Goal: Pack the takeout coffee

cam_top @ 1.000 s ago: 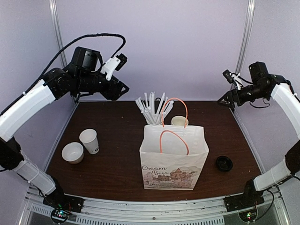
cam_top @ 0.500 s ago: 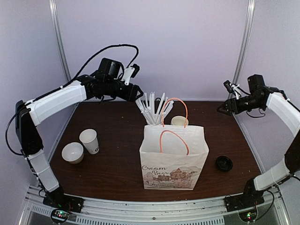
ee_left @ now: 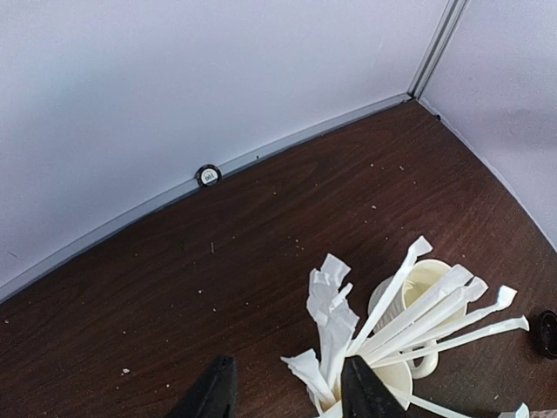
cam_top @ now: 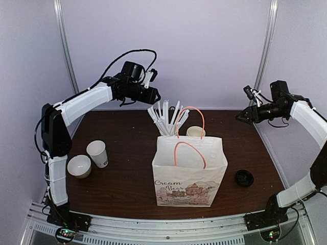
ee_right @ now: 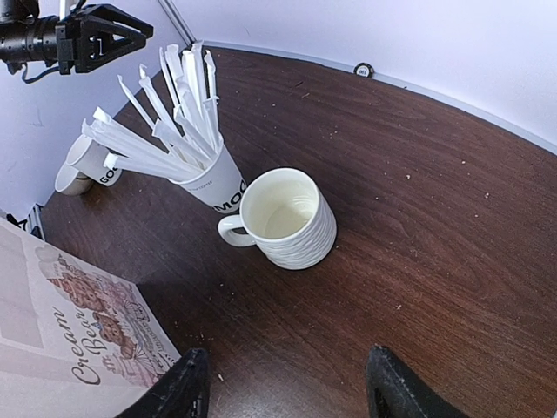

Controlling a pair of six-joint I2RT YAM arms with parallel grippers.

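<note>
One white paper cup point(cam_top: 97, 153) with black lettering stands open, without a lid, at the left of the table; it also shows in the right wrist view point(ee_right: 91, 161). A round black lid point(cam_top: 244, 177) lies alone at the right, and at the edge of the left wrist view point(ee_left: 546, 331). A second lettered paper cup holds the white sticks. The paper bag point(cam_top: 189, 171) stands open at the middle; its inside is hidden. My left gripper point(cam_top: 155, 96) is open and empty, high above the cup of white sticks point(ee_left: 374, 370). My right gripper point(cam_top: 239, 116) is open and empty, high at the back right.
A cream ceramic mug point(ee_right: 283, 218) stands behind the bag beside the cup of sticks point(ee_right: 209, 178). A small cream bowl point(cam_top: 79, 166) sits left of the paper cup. The bag's orange handles point(cam_top: 190, 148) stand up. Walls close the back and sides.
My left arm has stretched out to the right and toward the back centre, ending above the cup of sticks. My right gripper has dropped a little. The objects have not moved.
</note>
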